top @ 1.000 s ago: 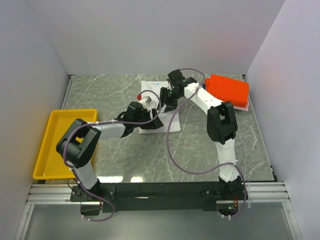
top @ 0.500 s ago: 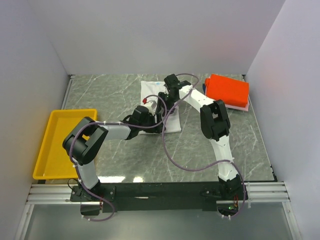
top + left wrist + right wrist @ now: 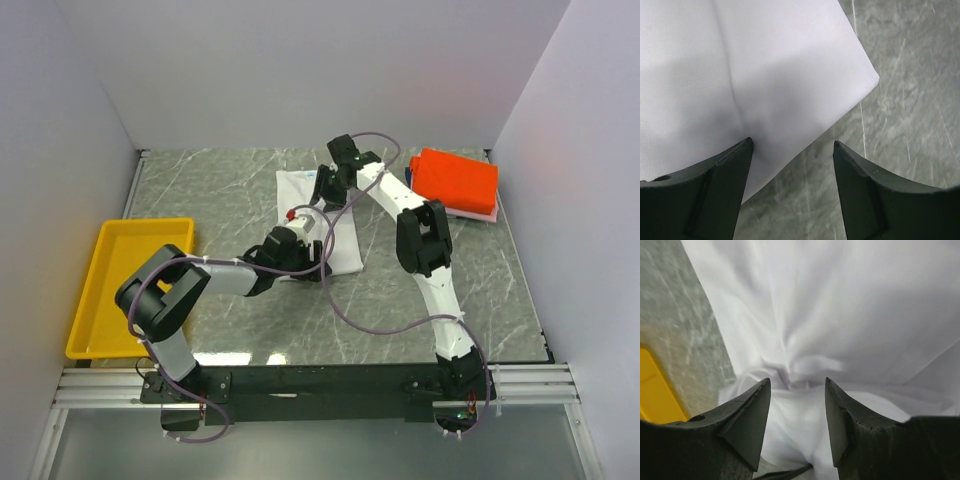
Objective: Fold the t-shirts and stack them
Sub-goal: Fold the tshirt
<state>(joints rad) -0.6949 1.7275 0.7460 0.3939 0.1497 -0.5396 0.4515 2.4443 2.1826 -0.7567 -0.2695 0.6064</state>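
The white t-shirt (image 3: pixel 345 238) lies folded into a long strip in the middle of the marble table. My left gripper (image 3: pixel 318 262) is open at the shirt's near end; in the left wrist view (image 3: pixel 792 145) its jaws straddle the shirt's corner (image 3: pixel 790 75) and bare table. My right gripper (image 3: pixel 326 188) is open over the shirt's far end; in the right wrist view (image 3: pixel 797 382) rumpled white cloth (image 3: pixel 840 315) lies between and below the jaws. A folded orange-red t-shirt (image 3: pixel 455 180) lies on a pink one (image 3: pixel 478 212) at the far right. The edge of a dark blue shirt shows under them.
A yellow plastic tray (image 3: pixel 120 285) stands at the left edge of the table; its corner shows in the right wrist view (image 3: pixel 655 390). White walls close in the table on three sides. Purple cables loop from both arms over the table's middle.
Both grippers have let go of the white shirt. The left gripper has moved toward the near end of the shirt, the right gripper toward the far end. The shirt now lies flatter and longer.
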